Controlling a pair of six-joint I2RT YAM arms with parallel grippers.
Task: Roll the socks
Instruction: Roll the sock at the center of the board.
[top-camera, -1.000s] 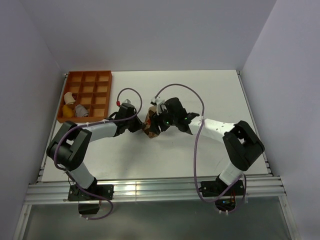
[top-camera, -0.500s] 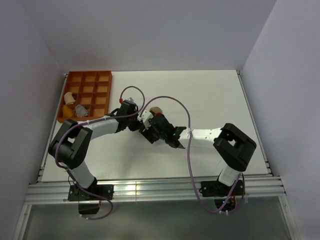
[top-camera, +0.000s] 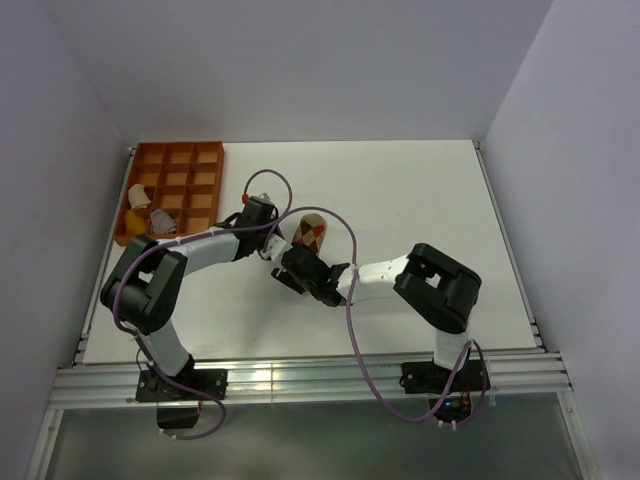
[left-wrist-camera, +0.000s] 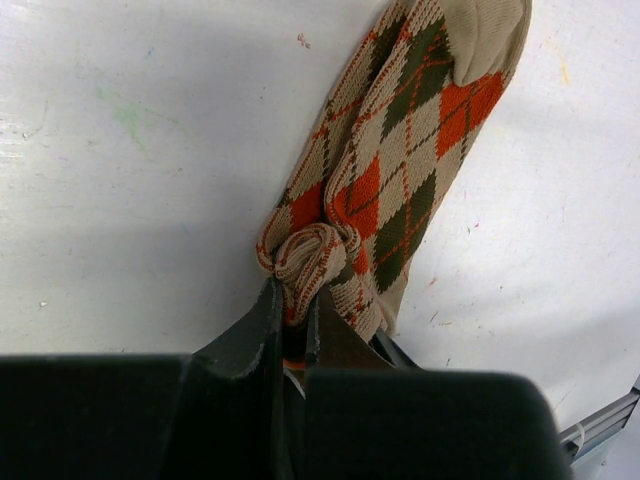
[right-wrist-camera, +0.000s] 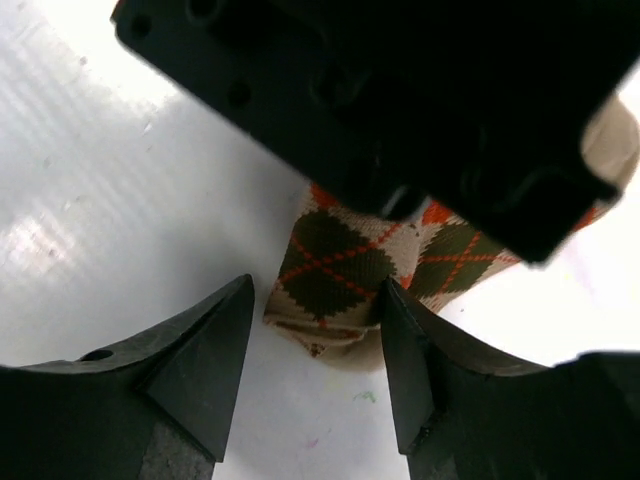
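My left gripper (left-wrist-camera: 295, 300) is clamped on the bunched cuff of the argyle sock (left-wrist-camera: 400, 190), which lies stretched out on the white table (top-camera: 420, 190), left of centre. Since a second ago my right gripper (right-wrist-camera: 318, 292) has swung round to the sock's near side. Its jaws are spread and grip nothing.

You've got the right gripper (right-wrist-camera: 318, 288) low over the white table (right-wrist-camera: 110, 190), its two dark fingers (right-wrist-camera: 200, 370) spread wide. The folded end of the argyle sock (right-wrist-camera: 340, 255) lies in the gap: tan, brown diamonds, orange lines. Finger contact: can't tell. A black housing (right-wrist-camera: 400, 90) overhead hides part of the sock.
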